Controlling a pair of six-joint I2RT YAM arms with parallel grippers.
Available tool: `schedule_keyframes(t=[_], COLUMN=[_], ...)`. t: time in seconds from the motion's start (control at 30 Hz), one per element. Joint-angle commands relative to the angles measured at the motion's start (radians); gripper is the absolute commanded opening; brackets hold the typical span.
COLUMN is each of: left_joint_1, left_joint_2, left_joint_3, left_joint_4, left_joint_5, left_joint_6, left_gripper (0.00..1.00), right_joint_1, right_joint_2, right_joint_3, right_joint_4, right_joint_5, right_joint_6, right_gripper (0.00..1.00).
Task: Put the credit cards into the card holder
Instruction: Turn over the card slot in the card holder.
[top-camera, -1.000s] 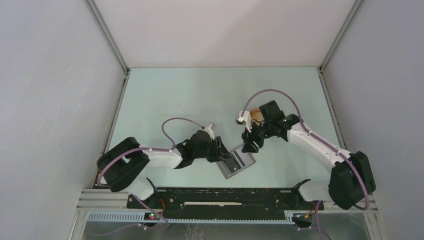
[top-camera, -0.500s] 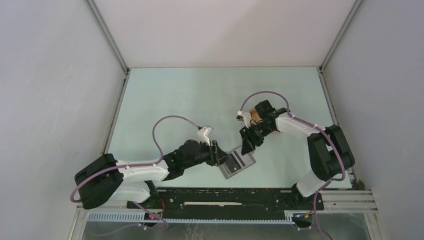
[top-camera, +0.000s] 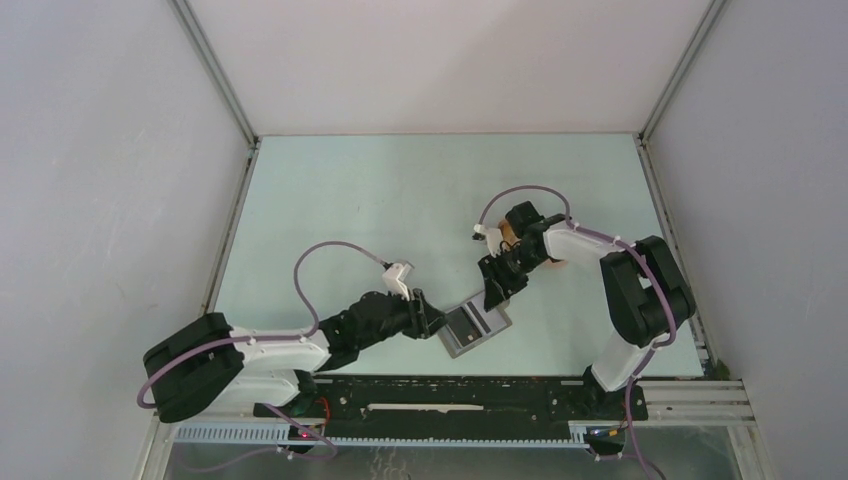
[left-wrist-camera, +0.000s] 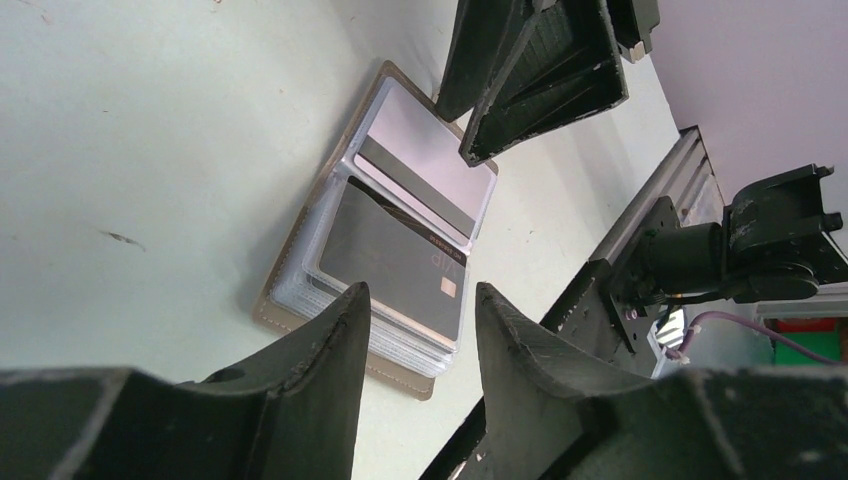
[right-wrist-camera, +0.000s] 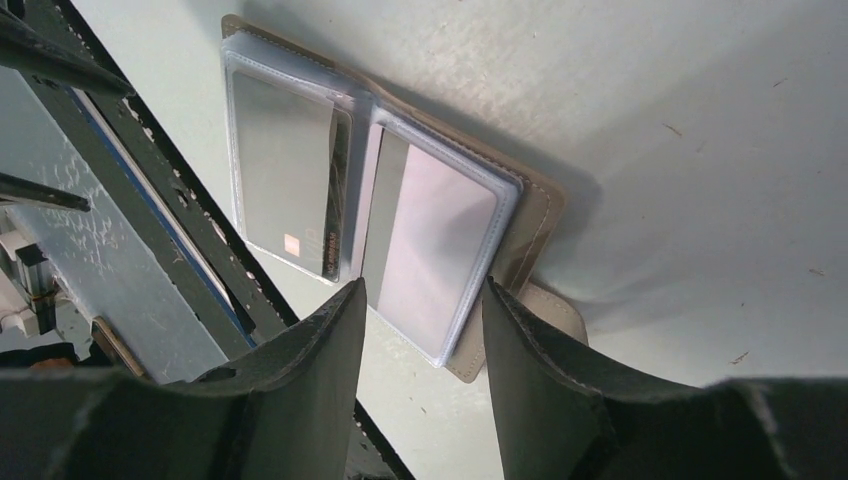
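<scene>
The left hand is open: its two fingers stand apart with nothing between them. It hangs just over the near edge of the card holder, which lies open and flat on the table in the middle of the left wrist view. The right hand is open too and holds nothing. It hangs over the far side of the holder, at the top of that view.

The holder has clear pockets. One holds a dark card with a small gold chip. The pocket next to it holds a pale card with a grey stripe. Both look tucked in. I see no other card in any picture.

In the top view a peach thing peeks out behind the right arm, above the holder. What is in it I cannot tell.

I think two cards are done and none is being carried. The next move likely calls for both hands to stay at the holder.
</scene>
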Motion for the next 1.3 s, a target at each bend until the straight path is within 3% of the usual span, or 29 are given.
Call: schedule_keyframes(t=[0.0, 0.97, 1.27], left_joint_1=[-0.015, -0.072, -0.072], left_joint_2=[-0.002, 0.219, 0.245], left_joint_3=[-0.023, 0.063, 0.096], left_joint_4=[0.041, 0.039, 0.001], left_joint_5=[-0.017, 0.012, 0.006], left_joint_6=[0.015, -0.04, -0.037], left_gripper=[0.48, 0.48, 0.47], right_joint_1=[-0.003, 0.0, -0.002], right_joint_2=[0.013, 0.067, 0.063], right_joint_3=[0.042, 0.061, 0.067], right_joint_4=[-0.014, -0.054, -0.076], right_joint_5=[0.017, 0.004, -0.072], right_joint_6=[0.021, 0.021, 0.009], right_gripper=[0.55, 0.5, 0.46])
